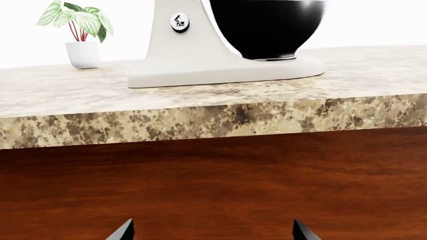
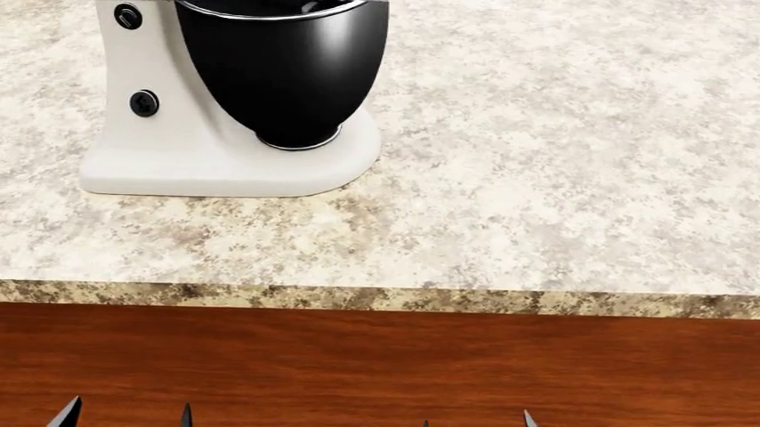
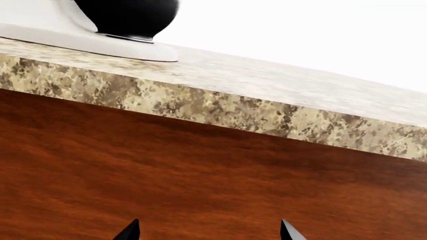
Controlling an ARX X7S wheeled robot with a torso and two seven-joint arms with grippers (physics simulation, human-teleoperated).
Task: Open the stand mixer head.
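The stand mixer head is out of view in all three views. I see only the cream base column with two black knobs, its flat foot, and the glossy black mixing bowl on the granite counter. The column and bowl also show in the left wrist view; the bowl's bottom shows in the right wrist view. My left gripper and right gripper are open and empty, low in front of the wooden cabinet face, below the counter edge. Their tips show in the head view: left, right.
The speckled granite counter stretches right of the mixer. Its front edge overhangs a reddish wooden cabinet front. A small potted plant in a white pot stands on the counter beyond the mixer column.
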